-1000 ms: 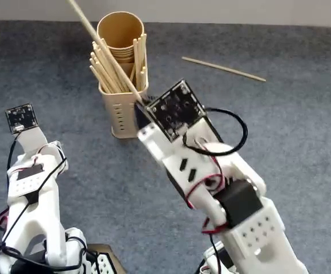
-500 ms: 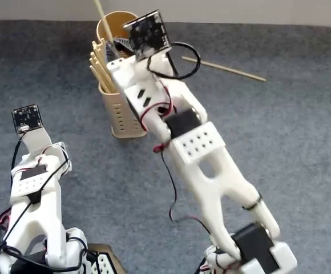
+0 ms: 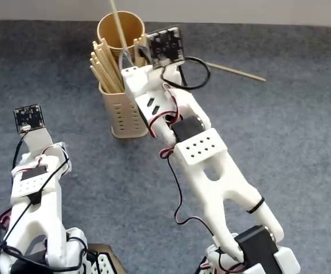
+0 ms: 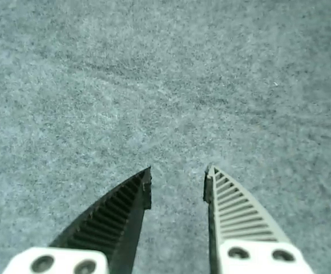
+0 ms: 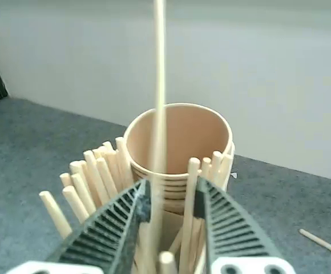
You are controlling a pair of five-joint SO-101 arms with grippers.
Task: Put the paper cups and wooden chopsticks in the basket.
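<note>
Looking down from above, the right arm [image 3: 177, 114] has swung forward. A second ago it was drawn back in front of the basket [image 3: 122, 117] with the held chopstick [image 3: 117, 25] slanting. Now it stretches over the basket's rim, and the stick stands nearly upright across the mouth of the paper cups [image 3: 132, 31]. The left arm [image 3: 34, 194] has stayed in its near corner. The loose chopstick [image 3: 234, 69] lies on the carpet [image 3: 279, 142] to the right of the basket, where it lay before. I take it this delivery is almost finished and one more fetch remains. I count one basket, one nested stack of cups, one stick held, one stick loose, and the bundle of chopsticks [image 3: 105, 71] already standing in the basket.

In the left wrist view, the left claw [image 4: 177, 177] hovers over carpet, jaws apart with nothing between them.

In the right wrist view, the right claw [image 5: 171, 197] sits just above the basket. Its jaws are parted wider than the stick, which runs along the dark jaw, clear of the pale one. I judge it let go or about to drop, not clamped. The cups show several nested rims, perhaps four. The bundle has about seven sticks on one side of the cups and three on the other, too bunched for a firm count.
</note>
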